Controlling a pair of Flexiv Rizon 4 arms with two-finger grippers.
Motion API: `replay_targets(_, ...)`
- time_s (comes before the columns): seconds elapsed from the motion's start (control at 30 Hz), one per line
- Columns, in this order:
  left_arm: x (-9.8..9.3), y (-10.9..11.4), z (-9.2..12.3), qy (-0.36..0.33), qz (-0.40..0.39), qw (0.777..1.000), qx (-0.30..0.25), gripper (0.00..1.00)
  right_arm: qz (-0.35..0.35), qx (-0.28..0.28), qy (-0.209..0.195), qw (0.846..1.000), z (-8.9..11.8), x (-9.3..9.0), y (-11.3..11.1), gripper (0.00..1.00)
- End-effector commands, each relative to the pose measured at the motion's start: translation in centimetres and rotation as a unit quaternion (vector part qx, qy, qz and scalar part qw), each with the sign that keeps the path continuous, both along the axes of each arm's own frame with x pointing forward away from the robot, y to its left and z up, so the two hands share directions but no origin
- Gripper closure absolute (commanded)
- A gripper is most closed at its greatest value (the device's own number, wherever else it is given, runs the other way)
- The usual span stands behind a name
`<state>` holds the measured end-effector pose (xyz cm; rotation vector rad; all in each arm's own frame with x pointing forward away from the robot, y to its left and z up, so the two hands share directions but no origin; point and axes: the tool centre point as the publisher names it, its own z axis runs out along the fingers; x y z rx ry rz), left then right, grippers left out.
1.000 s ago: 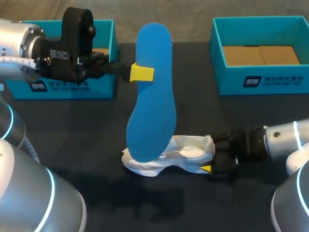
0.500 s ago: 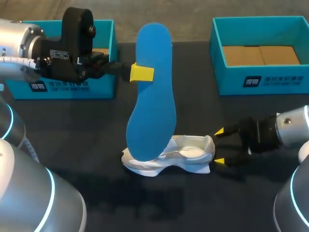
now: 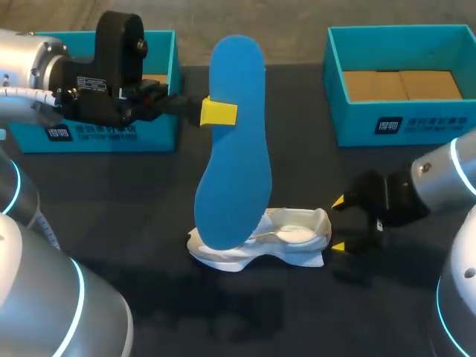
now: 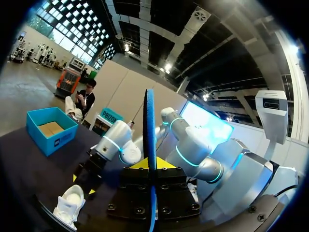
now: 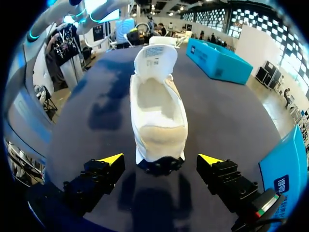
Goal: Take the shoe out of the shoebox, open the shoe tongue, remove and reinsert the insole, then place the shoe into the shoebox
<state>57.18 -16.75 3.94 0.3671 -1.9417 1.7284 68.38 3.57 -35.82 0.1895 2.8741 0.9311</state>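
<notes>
Insole [image 3: 238, 149] thin, light, bendy; left gripper [image 3: 218, 111] clamped on its left edge. Shoe [image 3: 291, 236] soft, likely slides: take heel collar. Right gripper [image 3: 338, 224] spread, empty, just right of heel.

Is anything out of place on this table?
The blue insole is out of the white shoe, held upright in the air by the left gripper. The right gripper is open behind the heel.

Shoe [image 3: 296, 235] toe hid behind insole [image 3: 238, 149].
</notes>
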Motion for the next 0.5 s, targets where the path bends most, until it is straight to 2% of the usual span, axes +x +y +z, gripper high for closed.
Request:
replay_targets(0.03,0.0,-0.1,-0.1,0.0,0.0,1.0,0.0,1.0,-0.006,-0.121,0.017,0.993,1.2,-0.5,0.6,0.0)
replay_targets(0.3,0.0,-0.1,-0.1,0.0,0.0,1.0,0.0,1.0,-0.008,-0.221,0.032,0.975,1.8,-0.5,2.3,0.0)
replay_targets(0.5,0.0,-0.1,-0.1,0.0,0.0,1.0,0.0,1.0,-0.002,-0.241,0.035,0.97,2.0,-0.4,3.2,0.0)
